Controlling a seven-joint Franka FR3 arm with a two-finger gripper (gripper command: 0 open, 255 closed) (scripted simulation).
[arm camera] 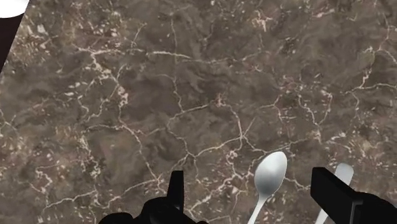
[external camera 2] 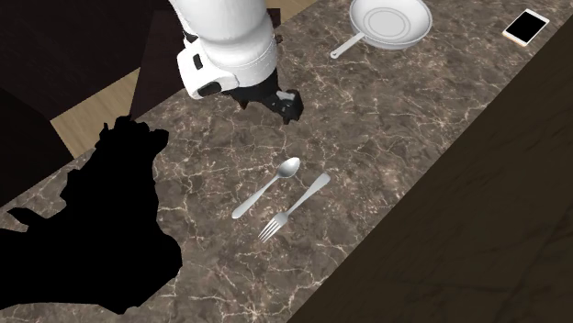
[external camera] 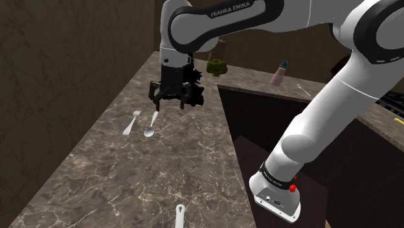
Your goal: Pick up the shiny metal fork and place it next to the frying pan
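Wrist view: pincer (arm camera: pixel 252 184) spread wide, empty, over worktop (arm camera: pixel 159 95); spoon (arm camera: pixel 270 175) bowl btwn fingers (arm camera: pixel 177 189), not touching; fork (external camera 2: pixel 292 209) just beside spoon.

The tabletop (external camera 2: pixel 395 119) is dark brown marble with pale veins. Near its middle a silver fork (external camera 2: pixel 294 206) and a silver spoon (external camera 2: pixel 266 187) lie flat, almost parallel, close together but apart, the fork on the second exterior view's right. Well away at that view's far end rests a pale frying pan (external camera 2: pixel 390 23), with a white-edged phone (external camera 2: pixel 526 27) to its right. In the shoulder view, a green broccoli head (external camera: pixel 217 66) and a pinkish bottle (external camera: pixel 280 74) stand at the far end.
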